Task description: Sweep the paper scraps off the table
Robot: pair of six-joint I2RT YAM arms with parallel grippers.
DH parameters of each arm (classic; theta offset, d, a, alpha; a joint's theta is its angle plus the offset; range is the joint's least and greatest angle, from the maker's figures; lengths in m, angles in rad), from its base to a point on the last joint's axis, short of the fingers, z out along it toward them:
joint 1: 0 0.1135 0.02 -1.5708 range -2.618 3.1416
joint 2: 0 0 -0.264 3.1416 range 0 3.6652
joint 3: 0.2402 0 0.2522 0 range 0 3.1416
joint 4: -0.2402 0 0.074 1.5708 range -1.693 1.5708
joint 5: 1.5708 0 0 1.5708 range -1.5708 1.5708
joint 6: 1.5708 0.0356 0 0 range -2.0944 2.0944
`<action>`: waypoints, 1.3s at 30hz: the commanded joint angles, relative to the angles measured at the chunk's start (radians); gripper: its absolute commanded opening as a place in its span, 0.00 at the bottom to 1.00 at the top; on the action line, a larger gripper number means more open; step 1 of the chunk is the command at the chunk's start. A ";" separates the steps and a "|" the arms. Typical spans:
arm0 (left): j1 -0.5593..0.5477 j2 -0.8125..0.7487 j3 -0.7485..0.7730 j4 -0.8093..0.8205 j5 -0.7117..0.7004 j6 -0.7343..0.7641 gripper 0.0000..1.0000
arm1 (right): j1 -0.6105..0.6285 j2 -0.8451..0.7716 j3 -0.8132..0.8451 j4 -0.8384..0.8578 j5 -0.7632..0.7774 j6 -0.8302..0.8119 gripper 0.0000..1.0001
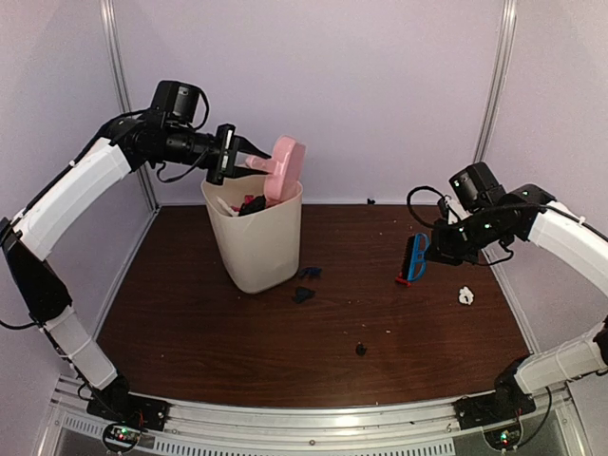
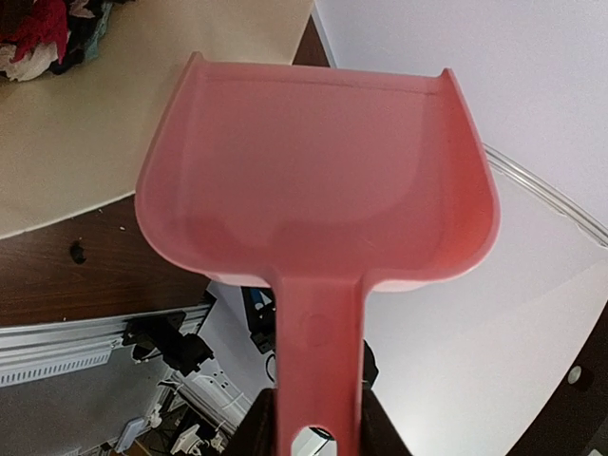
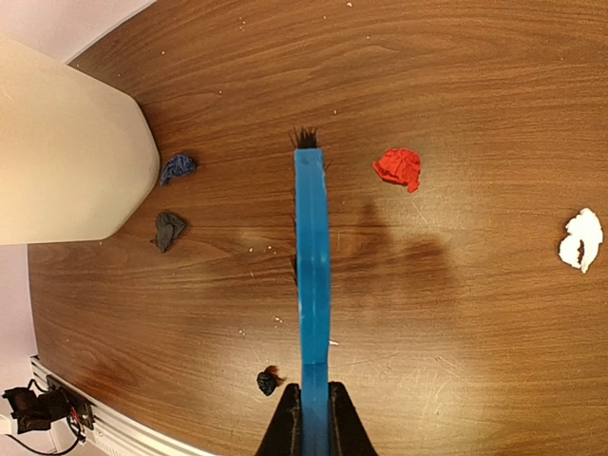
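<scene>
The left tool (image 1: 249,160) was closed narrowly on the handle of the pink dustpan (image 1: 283,169), which hung at the rim of the cream bin (image 1: 256,249) with its pan tipped toward the opening. Some paper scraps (image 1: 249,202) lay inside the bin. The right tool (image 3: 313,418) was clamped tight on the blue brush (image 3: 312,266), held on edge over the table (image 1: 218,342). On the table, a blue scrap (image 3: 178,167) and a dark grey scrap (image 3: 169,229) lay near the bin's base, a red scrap (image 3: 398,167) near the brush tip, a white scrap (image 3: 580,239) well apart to the right, and a small black scrap (image 3: 267,382) nearer the table's front edge
</scene>
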 commanded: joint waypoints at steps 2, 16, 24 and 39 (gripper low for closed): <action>0.015 -0.053 -0.005 0.076 0.014 -0.038 0.00 | -0.008 -0.029 -0.011 0.025 -0.010 0.022 0.00; 0.044 -0.202 -0.040 0.049 -0.212 0.250 0.00 | -0.008 0.080 0.046 0.243 -0.356 0.043 0.00; 0.020 -0.232 0.014 -0.118 -0.415 0.675 0.00 | -0.005 0.253 0.088 0.513 -0.512 0.287 0.00; -0.263 -0.432 -0.267 -0.015 -0.797 1.070 0.00 | 0.088 0.612 0.241 0.618 -0.579 0.453 0.00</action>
